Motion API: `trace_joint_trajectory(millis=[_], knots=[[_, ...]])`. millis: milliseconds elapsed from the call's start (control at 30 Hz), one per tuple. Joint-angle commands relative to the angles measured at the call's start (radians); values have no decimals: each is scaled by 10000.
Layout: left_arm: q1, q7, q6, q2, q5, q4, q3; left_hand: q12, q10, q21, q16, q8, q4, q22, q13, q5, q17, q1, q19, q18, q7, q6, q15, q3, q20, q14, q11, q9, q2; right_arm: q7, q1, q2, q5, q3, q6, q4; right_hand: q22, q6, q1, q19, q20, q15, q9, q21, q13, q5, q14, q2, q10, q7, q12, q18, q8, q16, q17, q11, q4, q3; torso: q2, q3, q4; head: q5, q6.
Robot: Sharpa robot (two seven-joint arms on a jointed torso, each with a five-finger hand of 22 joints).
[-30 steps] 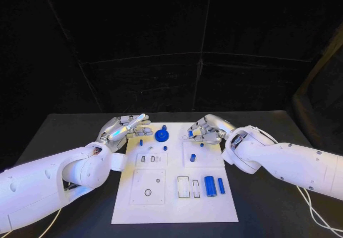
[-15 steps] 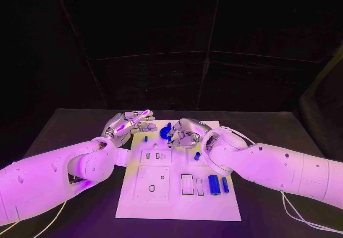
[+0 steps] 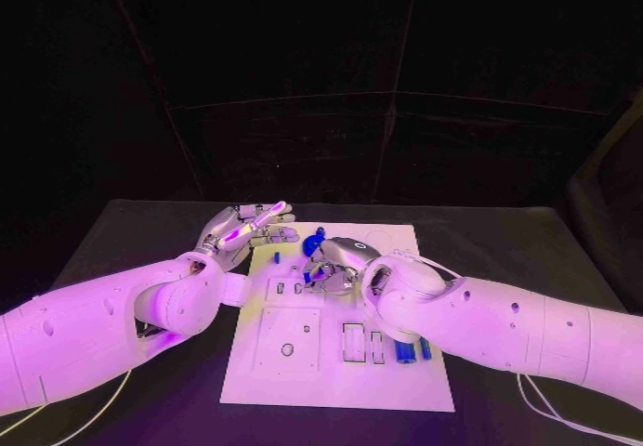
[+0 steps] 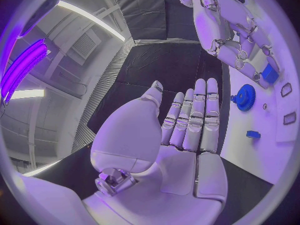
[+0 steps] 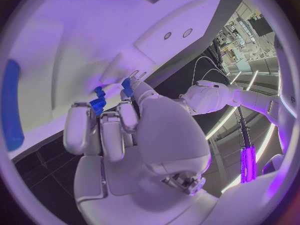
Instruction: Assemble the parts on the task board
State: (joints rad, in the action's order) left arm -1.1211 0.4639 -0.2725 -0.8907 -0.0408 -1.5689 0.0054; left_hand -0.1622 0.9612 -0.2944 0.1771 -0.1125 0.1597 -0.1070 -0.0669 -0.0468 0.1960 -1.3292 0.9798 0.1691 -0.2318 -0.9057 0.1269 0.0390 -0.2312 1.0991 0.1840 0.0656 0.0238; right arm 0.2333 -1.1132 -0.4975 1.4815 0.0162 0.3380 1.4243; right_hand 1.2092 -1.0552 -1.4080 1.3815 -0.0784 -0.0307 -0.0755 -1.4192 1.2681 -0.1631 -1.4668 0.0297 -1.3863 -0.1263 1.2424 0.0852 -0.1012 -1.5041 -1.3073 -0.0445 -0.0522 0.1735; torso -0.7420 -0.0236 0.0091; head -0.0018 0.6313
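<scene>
Black surface [image 3: 161, 232] under a dark backdrop, carrying the white task board [image 3: 335, 381] at its centre. Left hand [image 3: 244, 226] hovers over the board's far left corner, palm up, fingers [image 4: 197, 116] straight and side by side, holding nothing. Right hand [image 3: 338, 262] is lowered over the middle of the board's far half, its fingers curled downward; the wrist views show a small blue part [image 5: 97, 104] pinched at its fingertips [image 5: 80, 116], close above the board. Blue gear [image 3: 312, 243] stands on the board between the two hands, just beyond the right hand; in the left wrist view it lies just beside the left fingertips. Small blue peg [image 3: 276, 257] sits on the board near the left hand. Near the board's right edge, in its near half, a blue cylinder [image 3: 403, 351] and a thinner blue bar [image 3: 424, 348] lie side by side, partly hidden by the right forearm, next to outlined rectangular recesses [image 3: 352, 341].
</scene>
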Motion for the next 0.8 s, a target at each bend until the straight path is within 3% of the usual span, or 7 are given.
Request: trace_joint_trajectory(millis=[33,800], knots=[[-16,118,66,21,46,16,10,-21,24,41,-69,8,-51,15,1,-50,9,16,31,133,-54,22,-3,14,-11,7,-25,9,88,103,42,77,447,4,-259,-27,-9,-115,85,-74,5,-18,-5,6,-11,55,-713,31,29,20,-52,-117,-40,44,-1057,65,23,53,-11,3,-9,-19,18],[-16,79,101,58,46,69,9,-24,23,48,-81,8,-60,20,2,-50,10,11,26,130,-53,23,0,14,-12,-7,-24,9,90,199,204,65,703,10,-641,-62,-19,-83,119,-78,7,-19,8,13,-18,39,-710,-64,38,10,-66,-115,0,54,-1043,62,67,94,4,5,-13,66,199]])
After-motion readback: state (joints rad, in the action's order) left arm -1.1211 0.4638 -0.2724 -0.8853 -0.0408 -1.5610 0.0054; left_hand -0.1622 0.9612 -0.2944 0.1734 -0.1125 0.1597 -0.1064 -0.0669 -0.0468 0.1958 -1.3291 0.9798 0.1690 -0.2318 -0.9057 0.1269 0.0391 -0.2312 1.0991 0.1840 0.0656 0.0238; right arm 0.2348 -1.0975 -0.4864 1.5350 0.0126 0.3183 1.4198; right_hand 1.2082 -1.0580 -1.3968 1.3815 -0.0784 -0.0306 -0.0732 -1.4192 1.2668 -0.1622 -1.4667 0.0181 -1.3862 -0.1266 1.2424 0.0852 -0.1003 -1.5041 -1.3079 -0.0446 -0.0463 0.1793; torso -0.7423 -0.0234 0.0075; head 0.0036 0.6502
